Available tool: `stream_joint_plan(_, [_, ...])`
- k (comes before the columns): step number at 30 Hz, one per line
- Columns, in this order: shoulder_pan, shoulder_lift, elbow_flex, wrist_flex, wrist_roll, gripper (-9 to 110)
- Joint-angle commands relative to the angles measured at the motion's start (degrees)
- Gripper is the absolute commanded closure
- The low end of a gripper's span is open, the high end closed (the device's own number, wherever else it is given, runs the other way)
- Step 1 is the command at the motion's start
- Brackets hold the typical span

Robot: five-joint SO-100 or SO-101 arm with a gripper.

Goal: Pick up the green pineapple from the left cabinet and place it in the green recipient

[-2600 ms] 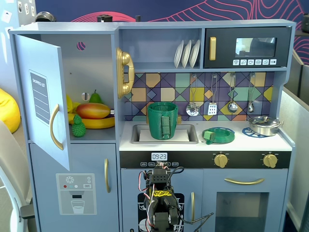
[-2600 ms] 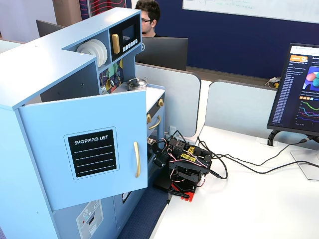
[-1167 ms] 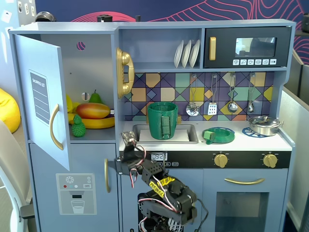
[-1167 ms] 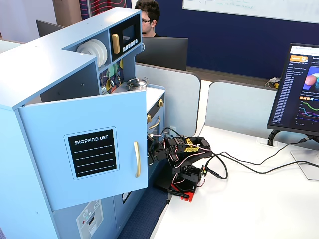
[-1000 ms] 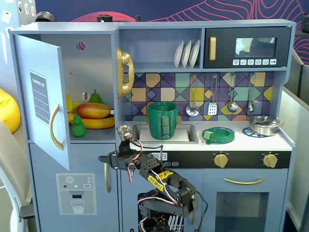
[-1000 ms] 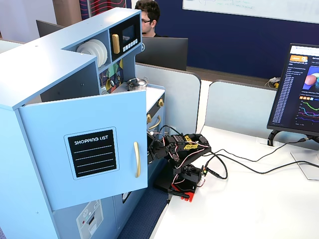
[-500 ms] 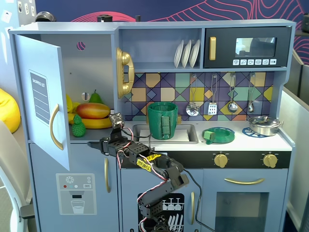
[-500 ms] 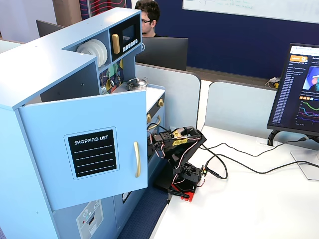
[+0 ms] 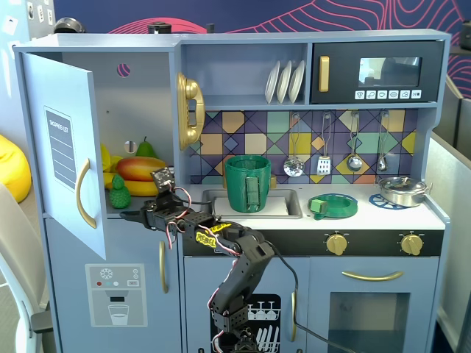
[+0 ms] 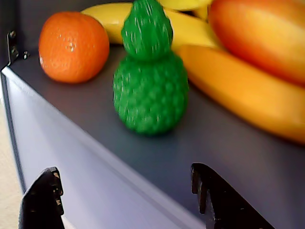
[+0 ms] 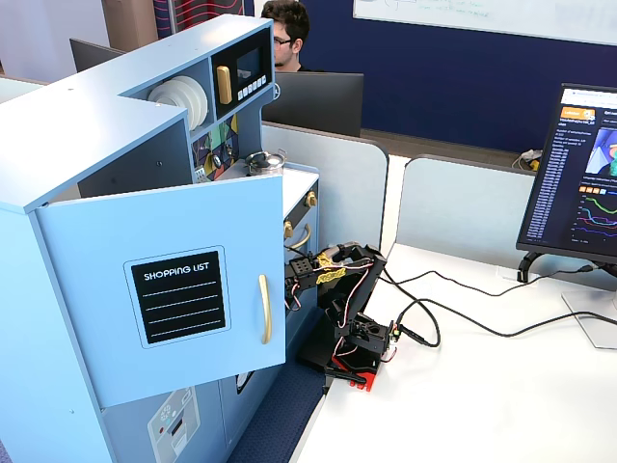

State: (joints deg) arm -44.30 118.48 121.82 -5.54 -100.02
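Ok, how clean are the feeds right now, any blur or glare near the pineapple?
Wrist view: the green pineapple is slightly soft, the mango blurrier, no glare. A fixed view: sharp, with the cabinet interior evenly lit. Another fixed view: its open door hides the fruit.

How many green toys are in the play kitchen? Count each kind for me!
Pineapple: 1
Pear: 1
Pot: 1
Dish: 1
Total: 4 green toys
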Motion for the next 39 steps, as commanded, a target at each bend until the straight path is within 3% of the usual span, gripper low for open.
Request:
stream_joint_plan(1, [0.44,-2.81,-8.26,-2.81,-1.49,73])
stream_joint_plan(11, [2.99,-14.41,-18.11,-8.09,1.14,70])
stream_joint_plan(39, [0.62,-29.36,-32.78,-7.29,2.02,70])
